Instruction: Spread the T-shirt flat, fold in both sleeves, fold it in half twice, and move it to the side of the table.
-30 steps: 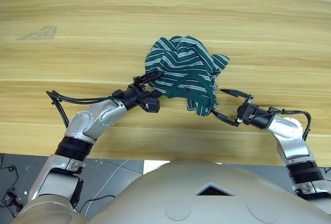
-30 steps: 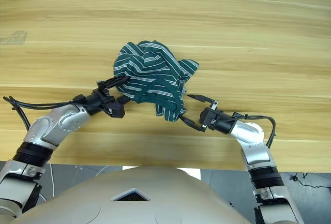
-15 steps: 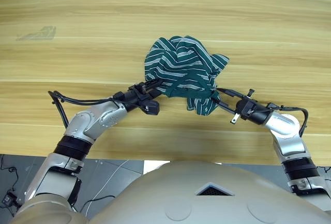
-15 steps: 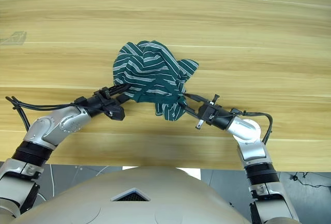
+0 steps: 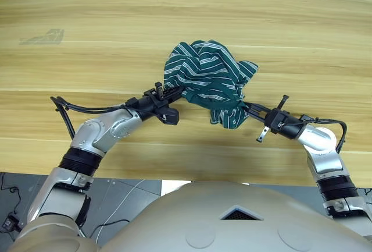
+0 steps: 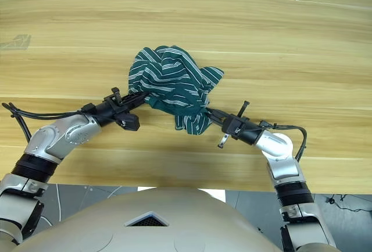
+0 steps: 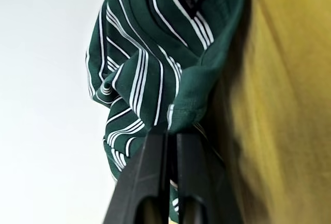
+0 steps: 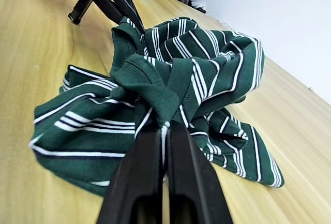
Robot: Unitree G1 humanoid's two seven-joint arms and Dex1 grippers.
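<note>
From the head, I see the crumpled T-shirt [image 5: 206,83] mid-counter [image 5: 174,19]. My left pincer [image 5: 174,93] bites its 8 o'clock edge, my right pincer [image 5: 247,107] its 4 o'clock edge. Left wrist: jaws clamped on the shirt by the collar. Right wrist: jaws pinching a fold.

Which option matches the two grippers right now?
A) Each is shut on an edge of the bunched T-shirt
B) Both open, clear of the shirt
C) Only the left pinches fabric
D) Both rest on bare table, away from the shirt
A: each wrist view shows fingers closed on a fold of cloth, the left gripper on one edge and the right gripper on another, with the striped T-shirt bunched on the table between them.
</note>
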